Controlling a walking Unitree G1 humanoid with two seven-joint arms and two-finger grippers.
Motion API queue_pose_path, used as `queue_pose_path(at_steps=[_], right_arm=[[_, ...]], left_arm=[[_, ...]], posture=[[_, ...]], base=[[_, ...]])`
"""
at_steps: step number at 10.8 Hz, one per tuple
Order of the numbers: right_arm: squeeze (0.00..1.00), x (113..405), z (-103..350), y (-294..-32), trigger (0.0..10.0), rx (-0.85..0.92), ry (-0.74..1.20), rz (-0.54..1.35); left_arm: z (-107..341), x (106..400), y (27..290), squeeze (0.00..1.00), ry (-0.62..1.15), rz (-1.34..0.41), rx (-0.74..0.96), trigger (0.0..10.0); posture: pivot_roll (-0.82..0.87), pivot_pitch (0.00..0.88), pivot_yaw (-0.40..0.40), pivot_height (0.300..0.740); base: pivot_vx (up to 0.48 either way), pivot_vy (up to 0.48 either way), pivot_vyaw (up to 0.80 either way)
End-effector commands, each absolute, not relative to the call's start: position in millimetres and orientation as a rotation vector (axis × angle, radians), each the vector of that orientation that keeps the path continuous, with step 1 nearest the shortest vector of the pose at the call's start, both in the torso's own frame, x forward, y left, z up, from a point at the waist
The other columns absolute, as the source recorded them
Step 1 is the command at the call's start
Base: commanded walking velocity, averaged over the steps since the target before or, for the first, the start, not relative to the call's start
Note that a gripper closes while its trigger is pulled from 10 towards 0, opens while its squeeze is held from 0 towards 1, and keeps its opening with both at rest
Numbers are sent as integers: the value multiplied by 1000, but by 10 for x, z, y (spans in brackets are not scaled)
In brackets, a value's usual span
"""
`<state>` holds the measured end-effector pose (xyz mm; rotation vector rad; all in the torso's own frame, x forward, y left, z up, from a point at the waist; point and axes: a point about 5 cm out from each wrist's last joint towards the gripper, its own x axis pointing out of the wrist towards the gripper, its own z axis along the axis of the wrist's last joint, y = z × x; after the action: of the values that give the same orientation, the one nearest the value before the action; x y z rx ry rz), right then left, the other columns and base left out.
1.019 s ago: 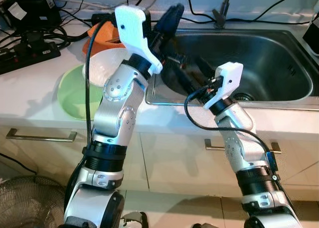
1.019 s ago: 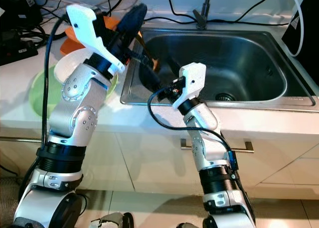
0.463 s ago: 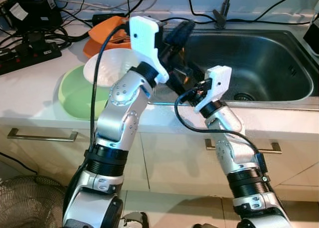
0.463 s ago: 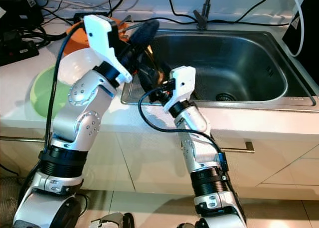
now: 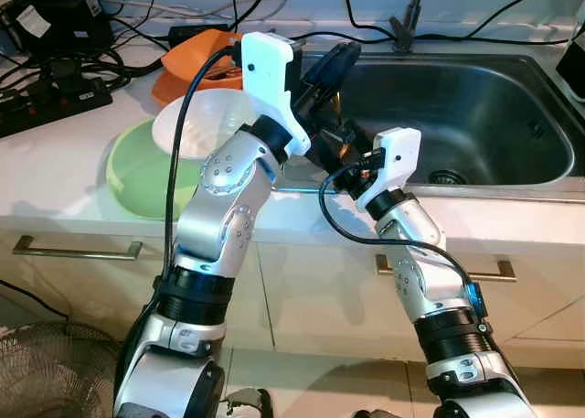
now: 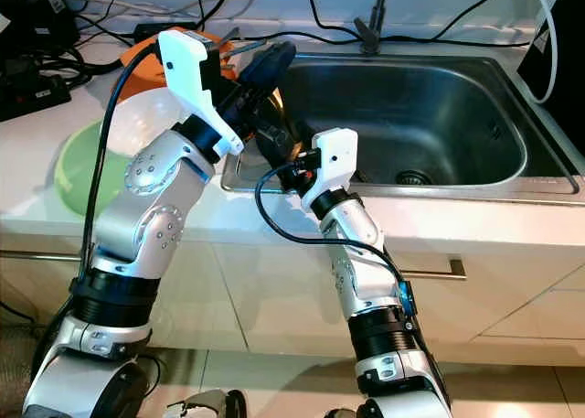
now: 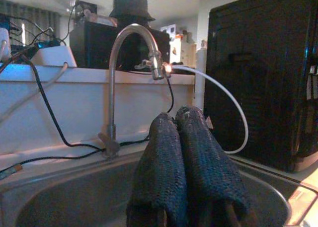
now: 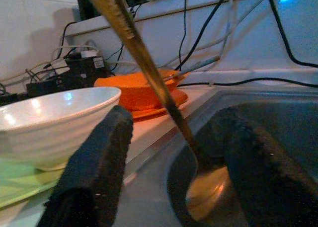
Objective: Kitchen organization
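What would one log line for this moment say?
left claw: shut, over left edge of sink | right claw: open, golden spoon between fingers | white bowl: in green bowl on counter

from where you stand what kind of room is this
Most likely a home kitchen: a stainless steel sink with a curved metal tap set in a white counter, and stacked bowls, a white bowl on a pale green one.

Left gripper (image 7: pixel 186 157) fingers pressed together; right gripper (image 8: pixel 174 157) fingers spread apart.
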<state>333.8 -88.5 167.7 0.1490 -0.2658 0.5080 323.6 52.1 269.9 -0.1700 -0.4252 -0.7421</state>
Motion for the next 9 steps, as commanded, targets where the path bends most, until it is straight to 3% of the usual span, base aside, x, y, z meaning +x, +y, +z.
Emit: queue_pose_path(at_steps=[1, 9], right_arm=[[0, 3371, 1735, -893, 0, 146, -288, 485], [0, 3405, 1707, -934, 0, 131, -279, 447]], left_arm=[[2711, 3202, 505, 0, -428, -768, -166, 10000], [2682, 3190, 509, 0, -395, -772, -178, 10000]], posture=[[89, 58, 74, 740], [95, 72, 73, 740]], base=[[0, 0, 0], [0, 0, 0]])
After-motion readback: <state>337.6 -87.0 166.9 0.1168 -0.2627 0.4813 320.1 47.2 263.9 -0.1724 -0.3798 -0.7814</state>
